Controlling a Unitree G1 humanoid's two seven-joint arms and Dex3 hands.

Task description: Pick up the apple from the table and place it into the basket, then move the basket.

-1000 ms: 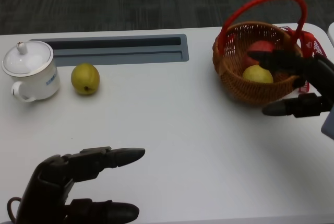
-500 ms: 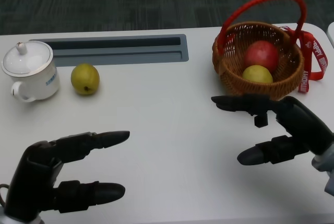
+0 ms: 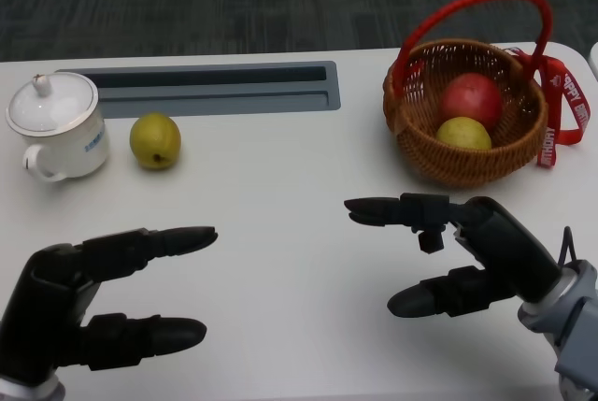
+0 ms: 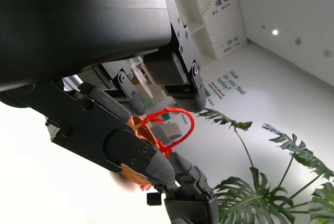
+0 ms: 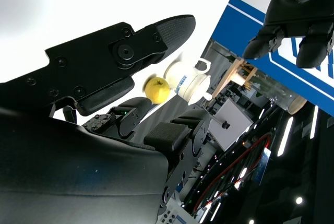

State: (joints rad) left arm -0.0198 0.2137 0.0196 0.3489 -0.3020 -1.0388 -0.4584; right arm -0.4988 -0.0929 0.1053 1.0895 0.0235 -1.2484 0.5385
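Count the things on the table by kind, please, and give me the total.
Yellow fruit: 2, one in the basket and one beside the cup
Red apple: 1
Basket: 1
Lidded cup: 1
Total: 5

You've got a woven wicker basket [image 3: 417, 151] here, rough brown weave, with a handle [image 3: 472, 4] wrapped in something glossy red, and a red cloth ribbon [image 3: 554, 111] with printed lettering hanging off it. The red apple [image 3: 471, 100] inside looks smooth with a soft sheen, and so do the yellow-green fruits [image 3: 155, 140]. The tabletop [image 3: 280, 186] is a smooth matt white, its recessed tray [image 3: 215, 89] a grey plastic look. The lidded mug [image 3: 56, 125] is glossy white ceramic. Your left hand [image 3: 84, 312] and right hand [image 3: 467, 251] are matt black plastic, a bit shiny on the fingertips.
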